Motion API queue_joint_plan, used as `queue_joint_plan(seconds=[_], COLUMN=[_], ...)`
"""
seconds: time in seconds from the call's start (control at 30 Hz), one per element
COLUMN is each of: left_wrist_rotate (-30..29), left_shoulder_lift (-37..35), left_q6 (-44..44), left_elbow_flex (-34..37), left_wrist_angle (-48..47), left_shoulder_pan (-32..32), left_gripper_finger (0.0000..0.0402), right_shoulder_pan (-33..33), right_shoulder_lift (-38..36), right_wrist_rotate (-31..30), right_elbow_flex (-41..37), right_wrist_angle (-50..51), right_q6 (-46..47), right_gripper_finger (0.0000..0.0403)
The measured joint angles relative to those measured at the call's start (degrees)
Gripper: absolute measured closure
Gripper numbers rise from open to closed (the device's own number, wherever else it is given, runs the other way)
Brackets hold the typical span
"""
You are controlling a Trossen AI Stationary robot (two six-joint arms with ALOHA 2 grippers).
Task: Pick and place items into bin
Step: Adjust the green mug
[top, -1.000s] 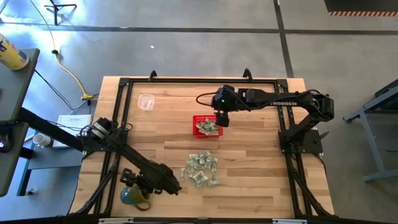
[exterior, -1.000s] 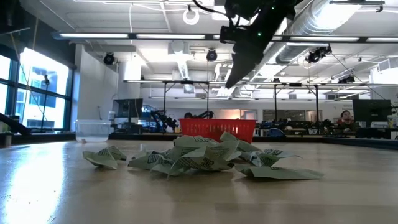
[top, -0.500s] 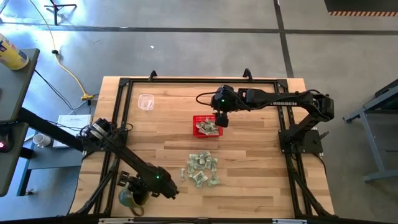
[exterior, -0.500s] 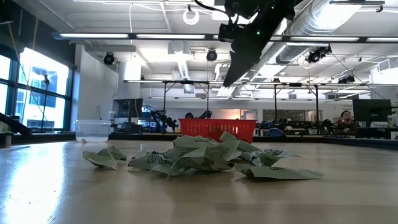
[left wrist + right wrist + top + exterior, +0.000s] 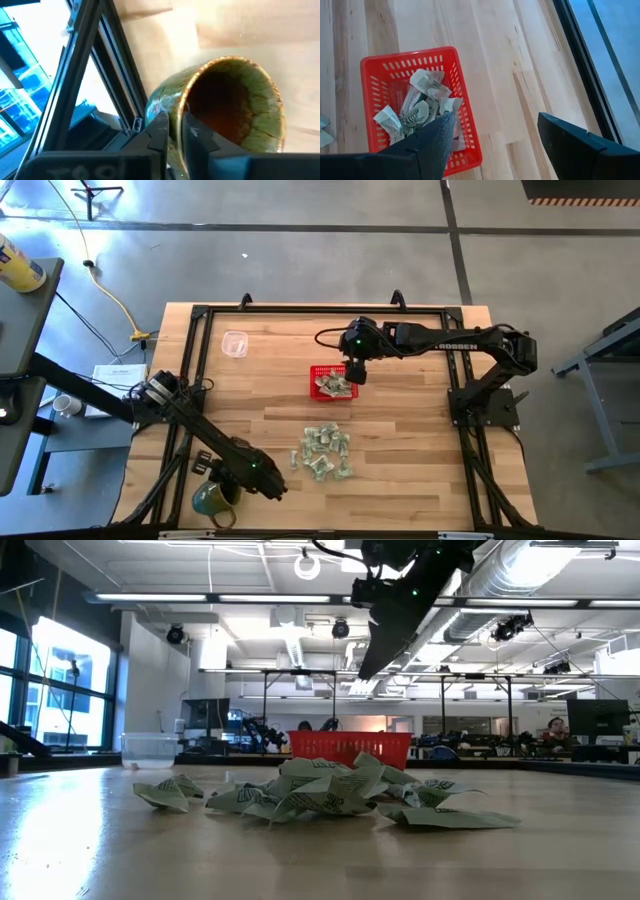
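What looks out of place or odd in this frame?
The left gripper is pinched on the rim of a mug, which is not a packet; the packets lie loose mid-table. The right gripper hangs open and empty over the basket.

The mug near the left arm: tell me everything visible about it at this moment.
The mug looks like glazed ceramic, mottled green and brown outside with a dark brown inside. In the high view it sits at the table's front left corner, its handle toward the front edge. In the left wrist view its mouth faces the camera, and the left tool is shut on its rim, one finger inside and one outside. No packets lie in it.
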State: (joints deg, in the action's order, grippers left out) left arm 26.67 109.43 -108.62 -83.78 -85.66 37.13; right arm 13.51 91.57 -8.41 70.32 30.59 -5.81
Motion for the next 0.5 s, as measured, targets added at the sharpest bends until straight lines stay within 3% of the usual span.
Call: queue_joint_plan(seconds=[0.13, 0.5], left_wrist_rotate=[-1.6, -3.3], left_shoulder_lift=[-0.1, -0.4], left_q6=[1.8, 3.4], left_elbow_flex=[0.0, -0.8], left_wrist_angle=[-0.8, -3.5], left_shoulder_pan=[-0.5, -1.5], left_gripper_finger=[0.0354, 0.0341], right_shoulder_pan=[0.0, 0.0], right_shoulder_lift=[0.0, 0.0], right_wrist_rotate=[-1.0, -2.3], right_elbow_flex=[0.0, 0.0], right_wrist_angle=[0.2, -0.5], right_q6=[0.0, 0.0], right_gripper_finger=[0.0123, 0.0123])
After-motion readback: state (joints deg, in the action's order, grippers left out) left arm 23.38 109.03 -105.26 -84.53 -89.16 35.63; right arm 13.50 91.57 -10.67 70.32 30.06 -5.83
